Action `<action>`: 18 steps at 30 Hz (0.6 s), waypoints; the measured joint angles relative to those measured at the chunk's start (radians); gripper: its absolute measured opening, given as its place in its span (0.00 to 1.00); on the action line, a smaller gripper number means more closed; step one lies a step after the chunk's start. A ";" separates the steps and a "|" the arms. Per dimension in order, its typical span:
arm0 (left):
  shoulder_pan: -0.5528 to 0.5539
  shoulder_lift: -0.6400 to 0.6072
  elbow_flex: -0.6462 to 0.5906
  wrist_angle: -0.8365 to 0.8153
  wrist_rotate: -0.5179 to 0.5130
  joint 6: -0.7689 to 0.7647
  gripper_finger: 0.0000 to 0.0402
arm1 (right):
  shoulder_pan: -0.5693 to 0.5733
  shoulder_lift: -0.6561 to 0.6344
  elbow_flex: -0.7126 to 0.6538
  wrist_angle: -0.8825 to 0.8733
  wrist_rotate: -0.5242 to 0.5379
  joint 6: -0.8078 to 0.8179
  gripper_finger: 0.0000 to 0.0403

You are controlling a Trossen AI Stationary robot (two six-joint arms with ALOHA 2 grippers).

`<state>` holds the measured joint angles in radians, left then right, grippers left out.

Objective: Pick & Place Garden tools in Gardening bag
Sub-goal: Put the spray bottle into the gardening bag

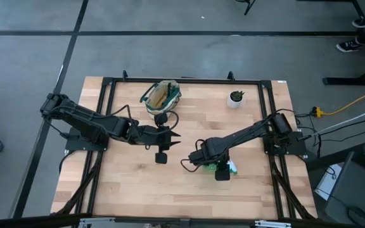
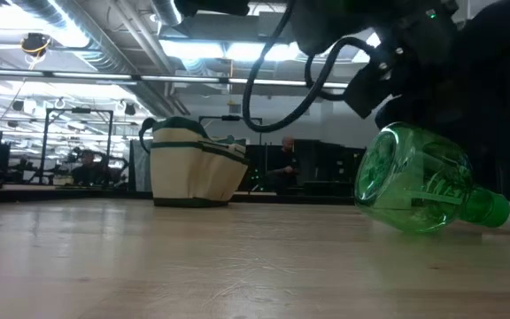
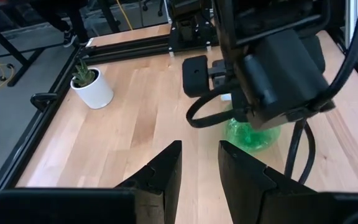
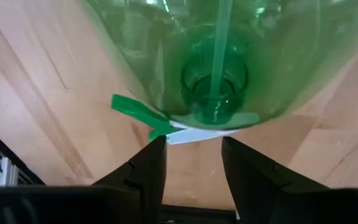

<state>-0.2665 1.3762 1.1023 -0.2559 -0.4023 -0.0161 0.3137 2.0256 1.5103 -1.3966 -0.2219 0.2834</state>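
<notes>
step: grasp bottle (image 4: 216, 56), lying on its side mid-counter (image 1: 132, 183) | right claw (image 4: 193, 149) over its neck, jaws parted, empty: centre, then close | left claw (image 3: 197, 163) near, parted, empty | bag (image 1: 162, 95) at far edge

Green spray bottle (image 2: 423, 190) on its side, gardening bag (image 2: 195, 172) upright behind.

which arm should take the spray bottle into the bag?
Right. The right gripper is already over the spray bottle lying on the table; the left gripper waits open beside the gardening bag.
</notes>
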 joint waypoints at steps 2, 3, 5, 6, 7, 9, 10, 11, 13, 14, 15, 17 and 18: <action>0.000 0.000 0.000 -0.001 0.000 0.000 0.25 | -0.010 0.005 0.000 0.001 -0.001 -0.029 0.39; 0.000 0.000 0.000 -0.002 0.000 0.000 0.25 | -0.016 0.007 0.001 0.002 -0.001 -0.033 0.39; 0.000 0.000 0.000 -0.002 0.000 0.000 0.25 | -0.031 0.007 0.001 0.020 -0.001 -0.034 0.39; 0.000 0.000 0.000 -0.002 0.000 0.000 0.25 | -0.039 0.007 0.001 0.032 -0.001 -0.034 0.39; 0.000 0.000 0.000 -0.002 0.000 0.000 0.25 | -0.049 0.007 0.001 0.044 -0.002 -0.035 0.39; 0.000 0.000 0.000 -0.002 0.000 0.000 0.25 | -0.072 0.007 0.001 0.072 -0.029 -0.037 0.39; 0.000 0.000 0.000 -0.003 0.000 0.000 0.25 | -0.086 0.007 0.001 0.085 -0.054 -0.037 0.39; 0.000 0.000 0.000 -0.003 0.000 0.000 0.25 | -0.101 0.007 0.003 0.096 -0.078 -0.037 0.39; 0.000 0.000 0.000 -0.003 0.000 0.000 0.25 | -0.134 0.007 0.013 0.129 -0.121 -0.037 0.39; 0.000 0.000 0.000 -0.003 0.000 0.000 0.25 | -0.150 0.007 0.023 0.150 -0.129 -0.037 0.39; 0.000 0.000 0.000 -0.003 0.000 0.000 0.25 | -0.166 0.007 0.036 0.170 -0.130 -0.037 0.39; 0.000 -0.003 0.000 -0.006 -0.022 0.000 0.25 | -0.197 0.009 0.063 0.205 -0.130 -0.037 0.39; 0.000 -0.006 0.001 -0.013 -0.043 -0.001 0.25 | -0.211 0.010 0.077 0.229 -0.135 -0.037 0.39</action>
<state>-0.2665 1.3698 1.1034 -0.2691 -0.4452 -0.0172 0.1027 2.0355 1.5874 -1.1679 -0.3569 0.2463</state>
